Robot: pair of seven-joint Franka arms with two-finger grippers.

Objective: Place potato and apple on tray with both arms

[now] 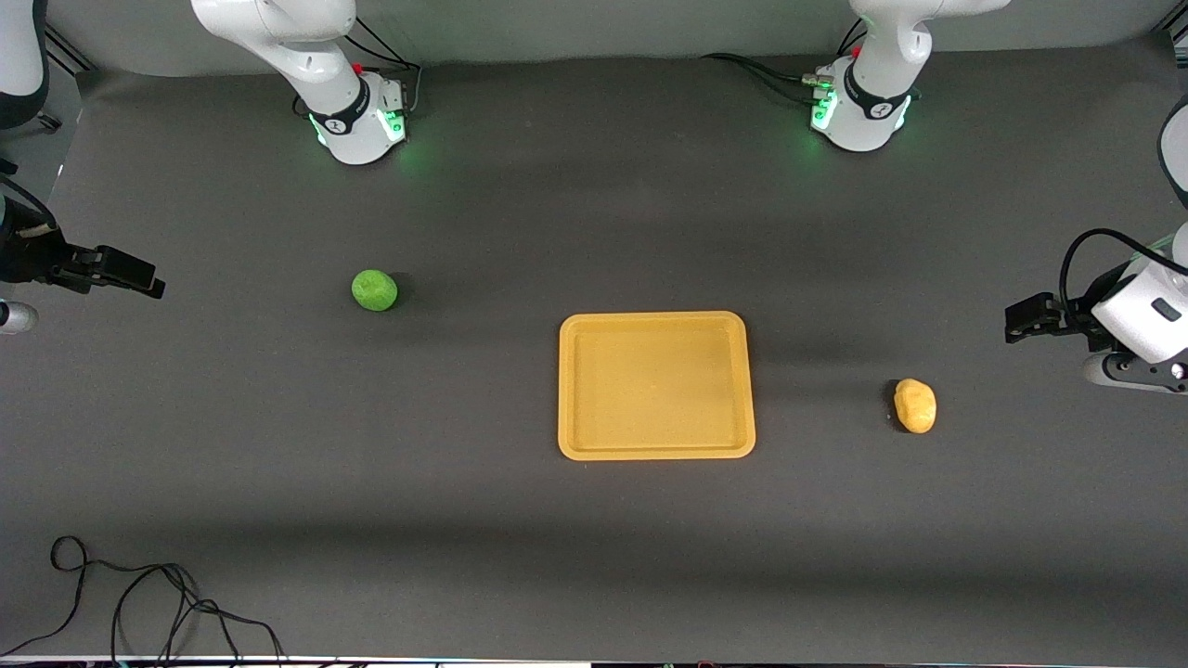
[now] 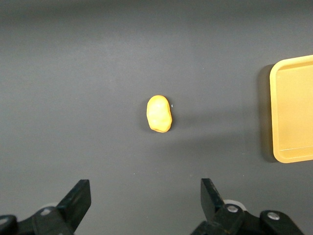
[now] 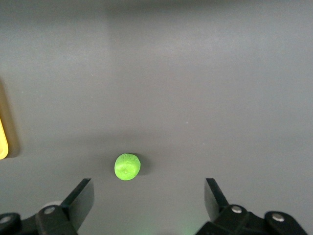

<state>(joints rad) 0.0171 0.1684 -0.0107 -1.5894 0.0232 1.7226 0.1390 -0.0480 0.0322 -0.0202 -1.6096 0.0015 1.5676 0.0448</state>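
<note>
The yellow-orange tray (image 1: 656,385) lies bare in the middle of the table. The green apple (image 1: 374,290) sits on the cloth toward the right arm's end, farther from the front camera than the tray. The potato (image 1: 915,405) lies toward the left arm's end, beside the tray. My left gripper (image 1: 1016,320) hangs open and empty over the table's edge near the potato (image 2: 159,113); its wrist view (image 2: 145,193) also shows the tray's end (image 2: 293,112). My right gripper (image 1: 148,281) hangs open and empty over the other edge; its wrist view (image 3: 149,193) shows the apple (image 3: 127,167).
The two arm bases (image 1: 357,121) (image 1: 858,111) stand along the table's back edge with green lights on. A loose black cable (image 1: 139,603) lies at the front corner on the right arm's end. A dark grey cloth covers the table.
</note>
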